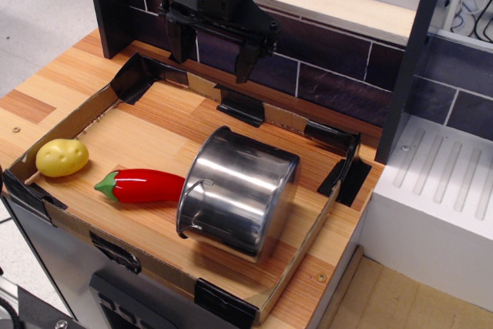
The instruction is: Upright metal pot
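**Pot lying on its side**

Pot (239, 194) is big, shiny and round, and I see it tipped over on its side in the low cardboard tray (300, 267), toward the right. A thin wire handle shows near its rim. My pincer (212, 55) hangs above the back of the tray, fingers wide apart, holding nothing. A red pepper (142, 186) lies just left of the pot. A yellow potato (62, 157) sits farther left.

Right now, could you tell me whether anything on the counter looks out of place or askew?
Yes: the metal pot lies tipped on its side beside the red pepper, not upright. The hand hangs open above, holding nothing.
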{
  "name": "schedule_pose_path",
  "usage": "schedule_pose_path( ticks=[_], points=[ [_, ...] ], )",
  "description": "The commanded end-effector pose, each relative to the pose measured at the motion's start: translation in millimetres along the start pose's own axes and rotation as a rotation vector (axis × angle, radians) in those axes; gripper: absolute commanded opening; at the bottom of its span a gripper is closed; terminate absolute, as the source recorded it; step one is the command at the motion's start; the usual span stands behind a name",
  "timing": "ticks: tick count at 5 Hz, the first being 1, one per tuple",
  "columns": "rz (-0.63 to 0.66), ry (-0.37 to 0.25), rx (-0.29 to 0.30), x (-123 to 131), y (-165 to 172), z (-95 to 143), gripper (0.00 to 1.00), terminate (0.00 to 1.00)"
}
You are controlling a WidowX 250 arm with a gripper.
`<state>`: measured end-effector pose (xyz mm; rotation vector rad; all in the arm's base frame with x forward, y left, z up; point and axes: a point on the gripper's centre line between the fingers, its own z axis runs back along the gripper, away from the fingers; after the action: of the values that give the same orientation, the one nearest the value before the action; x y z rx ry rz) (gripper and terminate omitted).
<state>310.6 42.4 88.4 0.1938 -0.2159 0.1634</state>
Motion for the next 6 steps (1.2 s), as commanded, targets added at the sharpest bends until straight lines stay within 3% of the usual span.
schedule_pose_path(
  ticks=[1,2,3,4,5,6],
  points=[
    [0.000,0.000,0.000,0.0,0.0,0.0,1.00,0.00],
    [-0.032,-0.047,-0.071,2.2,-4.8,43.9,1.00,0.00],
    [-0.069,-0.064,-0.210,-2.8,-0.8,76.9,1.00,0.00],
    [-0.157,-0.073,-0.396,-27.5,5.1,108.4,1.00,0.00],
    [-0.276,-0.020,-0.502,-62.5,4.3,110.6,1.00,0.00],
    [-0.315,-0.037,-0.519,-90.1,4.1,99.0,1.00,0.00]
  ],
)
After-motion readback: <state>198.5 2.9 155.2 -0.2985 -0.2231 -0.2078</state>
